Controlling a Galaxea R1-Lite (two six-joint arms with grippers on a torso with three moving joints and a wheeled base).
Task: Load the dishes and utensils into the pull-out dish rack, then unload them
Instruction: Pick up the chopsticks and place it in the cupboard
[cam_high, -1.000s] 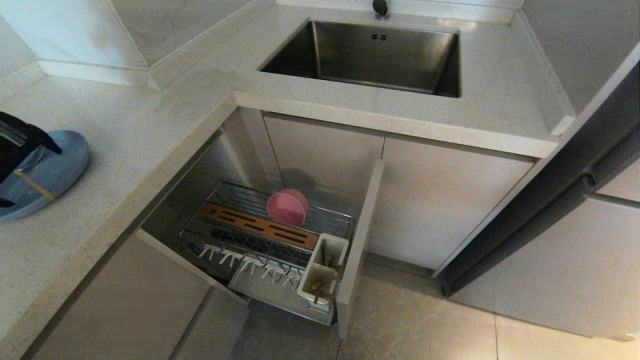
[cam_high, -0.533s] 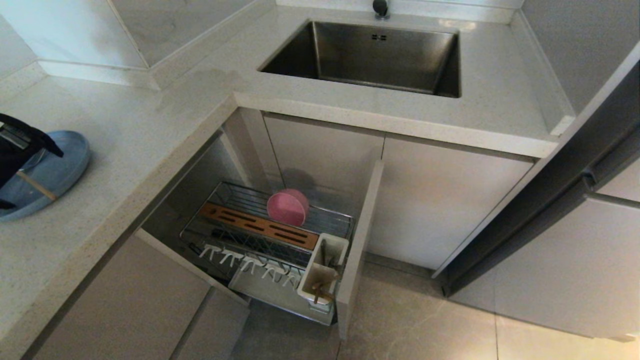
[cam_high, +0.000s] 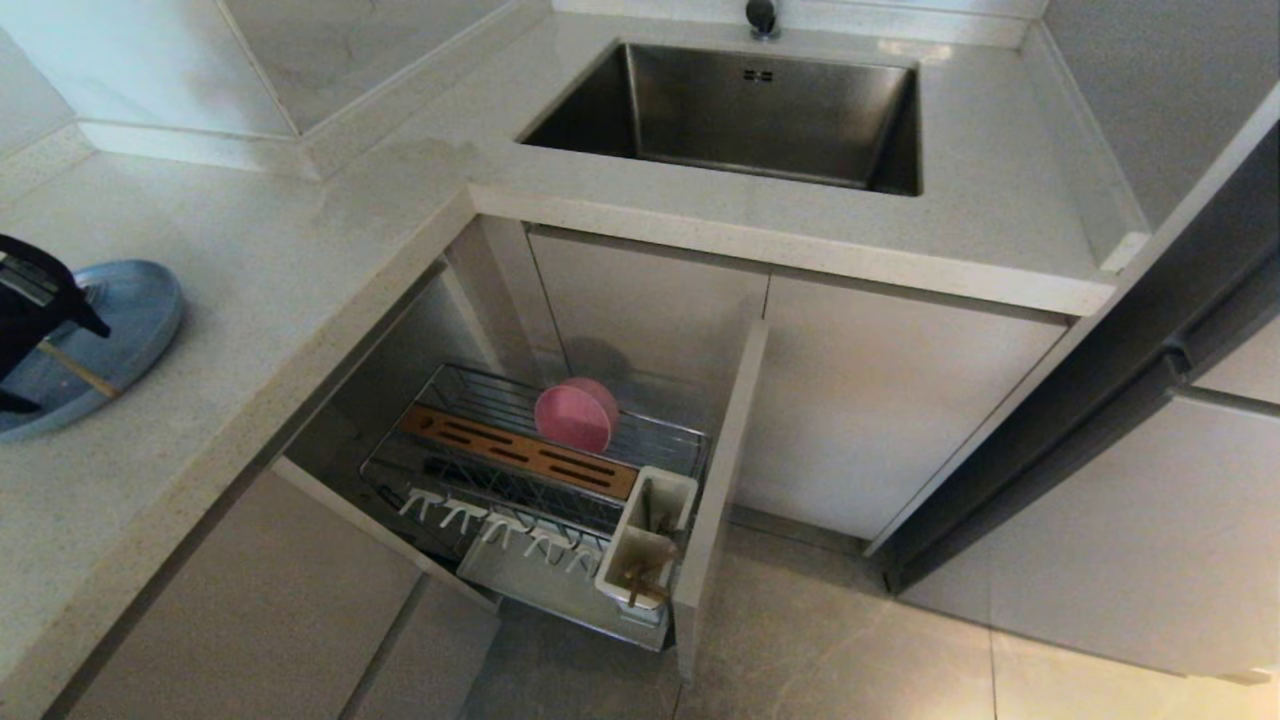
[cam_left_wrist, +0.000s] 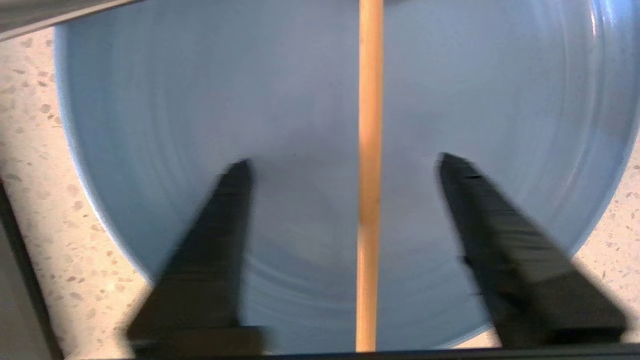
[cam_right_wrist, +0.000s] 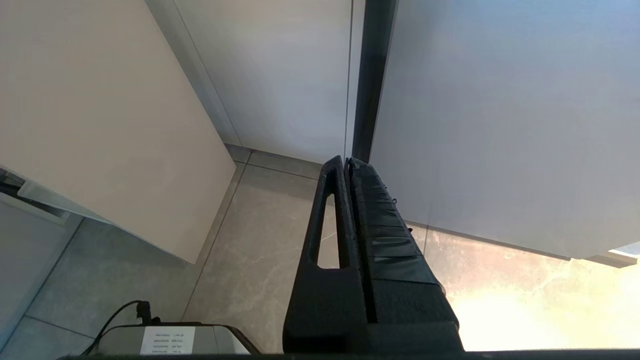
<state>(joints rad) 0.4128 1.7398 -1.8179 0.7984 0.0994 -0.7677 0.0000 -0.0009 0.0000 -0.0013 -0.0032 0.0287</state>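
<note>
A pale-blue plate (cam_high: 135, 305) lies on the counter at the far left, with one light-wood chopstick (cam_high: 82, 372) across it. My left gripper (cam_high: 60, 368) hangs low over the plate, open. In the left wrist view its fingers (cam_left_wrist: 225, 225) stand on either side of the chopstick (cam_left_wrist: 370, 150) without touching it, above the plate (cam_left_wrist: 200, 100). The left gripper (cam_left_wrist: 344, 160) holds nothing. A pink bowl (cam_high: 575, 415) stands on edge in the pull-out dish rack (cam_high: 665, 435). A wooden stick pokes from the white utensil cup (cam_high: 650, 540). My right gripper (cam_right_wrist: 346, 160) is shut and empty, held well above the floor.
The steel sink (cam_high: 750, 110) is set in the counter behind the rack. The rack's beige front panel (cam_high: 715, 500) juts out over the tiled floor (cam_high: 850, 640). The counter edge (cam_high: 250, 400) runs between the plate and the rack below.
The left gripper's fingers have drawn closer together around the chopstick on the plate. The rack, the bowl and the right arm have not moved.
</note>
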